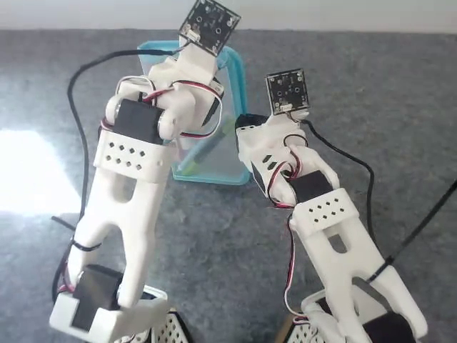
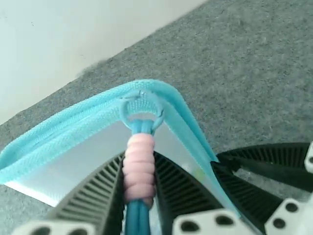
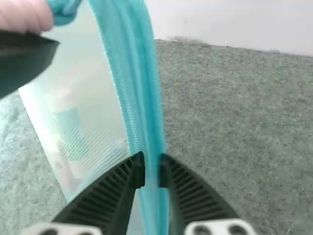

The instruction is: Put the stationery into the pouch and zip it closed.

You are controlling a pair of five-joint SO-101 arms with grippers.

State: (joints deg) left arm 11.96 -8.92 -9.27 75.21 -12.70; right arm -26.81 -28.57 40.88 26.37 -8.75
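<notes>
At the near edge of the grey, felt-like tabletop, the left arm and the right arm rise side by side, with white printed shells and black servos. Further out, the right pincer is opening at the woven teal zip band at the right edge of the pouch. Judged purpose of its grip before opening: to anchor the pouch so it does not drag when the zip is drawn. The left pincer is clamped on the zip pull, a blue cord in a ribbed pink sleeve, tied to the slider ring at a rounded corner of the pouch. The ribbed black pads on both pincers suit cord and fabric. The pouch sits at far centre, with translucent, finely lined walls and a soft teal webbing border. The stationery is inside: a green pen-like stick shows through the wall, and the other shapes are too dim to name. Loading looks done; zipping is the step in hand. Cannot tell how much of the zip is already shut.
</notes>
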